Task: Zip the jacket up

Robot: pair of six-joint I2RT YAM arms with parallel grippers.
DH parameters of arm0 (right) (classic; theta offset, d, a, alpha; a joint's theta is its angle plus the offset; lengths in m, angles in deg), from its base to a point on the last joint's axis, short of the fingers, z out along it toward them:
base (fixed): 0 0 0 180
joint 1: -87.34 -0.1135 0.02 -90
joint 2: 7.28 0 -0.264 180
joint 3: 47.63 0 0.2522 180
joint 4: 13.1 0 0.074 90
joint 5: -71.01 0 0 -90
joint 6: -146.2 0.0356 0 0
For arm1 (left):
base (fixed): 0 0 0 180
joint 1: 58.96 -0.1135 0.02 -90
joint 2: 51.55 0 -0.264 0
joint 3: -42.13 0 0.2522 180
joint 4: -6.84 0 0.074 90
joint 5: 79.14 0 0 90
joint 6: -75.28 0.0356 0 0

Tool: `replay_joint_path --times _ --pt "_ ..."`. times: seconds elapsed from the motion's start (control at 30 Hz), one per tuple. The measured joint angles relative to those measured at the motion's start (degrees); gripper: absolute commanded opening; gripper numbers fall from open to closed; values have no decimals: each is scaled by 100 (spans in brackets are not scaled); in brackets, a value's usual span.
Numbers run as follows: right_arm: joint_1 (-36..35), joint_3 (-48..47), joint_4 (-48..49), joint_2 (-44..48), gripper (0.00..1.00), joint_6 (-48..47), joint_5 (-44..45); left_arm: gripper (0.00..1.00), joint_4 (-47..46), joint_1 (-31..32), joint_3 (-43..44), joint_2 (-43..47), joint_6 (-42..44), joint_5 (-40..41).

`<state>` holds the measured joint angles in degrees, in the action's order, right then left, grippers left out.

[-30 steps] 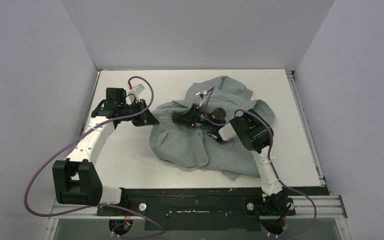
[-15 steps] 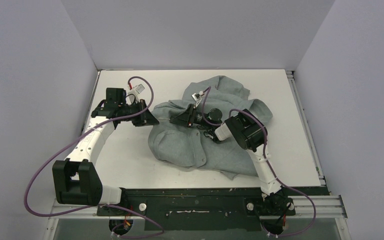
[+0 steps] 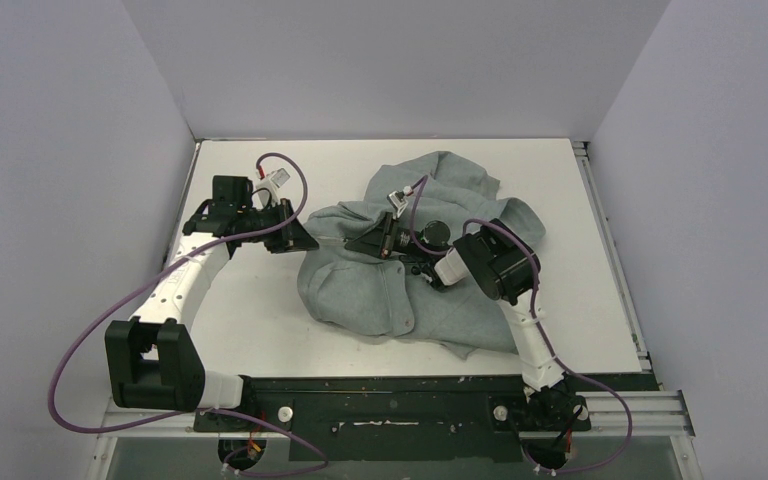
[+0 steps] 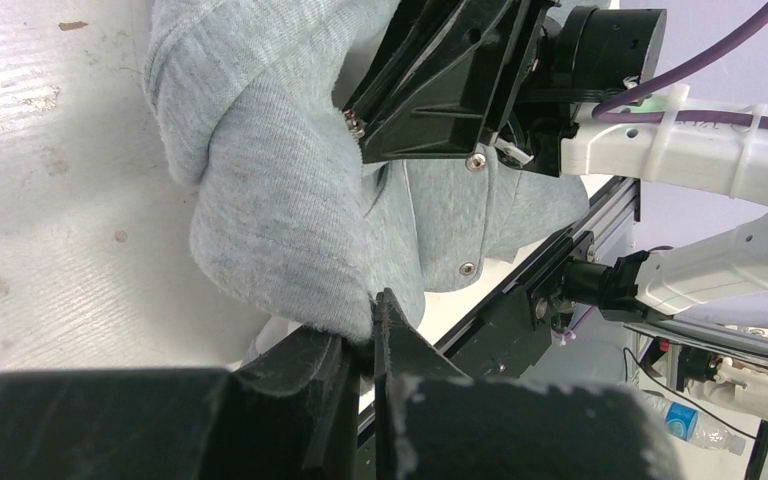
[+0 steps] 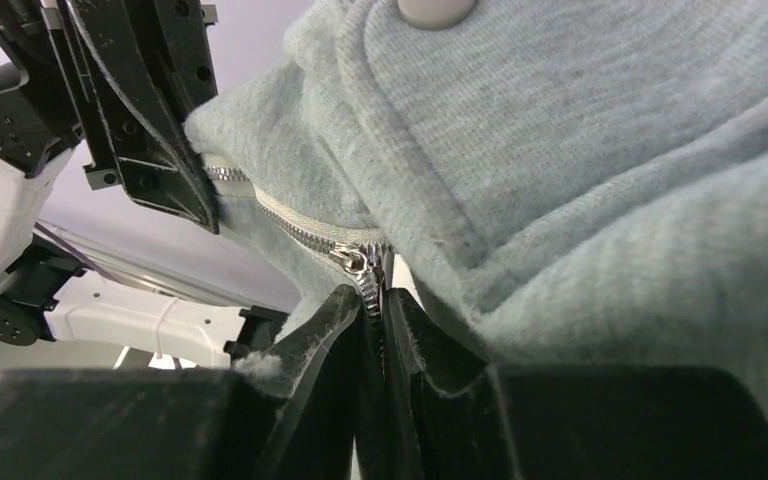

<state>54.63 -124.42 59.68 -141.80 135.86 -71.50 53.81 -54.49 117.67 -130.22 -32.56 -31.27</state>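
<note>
The grey jacket [image 3: 360, 290] lies crumpled on the white table, right of centre. My left gripper [image 3: 307, 241] is at its left edge, shut on a fold of the grey fabric [image 4: 280, 200], which is pinched between the fingertips [image 4: 372, 325]. My right gripper [image 3: 355, 243] faces it from the right, a short way off. In the right wrist view it [image 5: 378, 300] is shut on the pale zipper [image 5: 300, 228] just below the metal slider [image 5: 352, 260]. The zipper runs taut from there toward the left gripper's fingers [image 5: 175, 190].
The right arm [image 3: 500, 265] reaches across the jacket's middle. A snap button [image 4: 468, 268] shows on a flap of the fabric. The bare table [image 3: 250, 320] lies in front of the left arm. A black rail [image 3: 400, 395] runs along the near edge, and walls close in three sides.
The right gripper's jaws have closed onto the zipper, and its wrist shifted slightly over the jacket. The left arm has kept its place and its grip.
</note>
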Motion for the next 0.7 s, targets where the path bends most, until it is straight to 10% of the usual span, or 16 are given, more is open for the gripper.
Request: replay_joint_path --times 0.23,0.7 --pt "94 149 -17 101 38 -55 122 0 -7 0 -2 0 0 -13" --pt "-7 -66 -13 101 41 -83 175 0 -9 0 -2 0 0 -15"
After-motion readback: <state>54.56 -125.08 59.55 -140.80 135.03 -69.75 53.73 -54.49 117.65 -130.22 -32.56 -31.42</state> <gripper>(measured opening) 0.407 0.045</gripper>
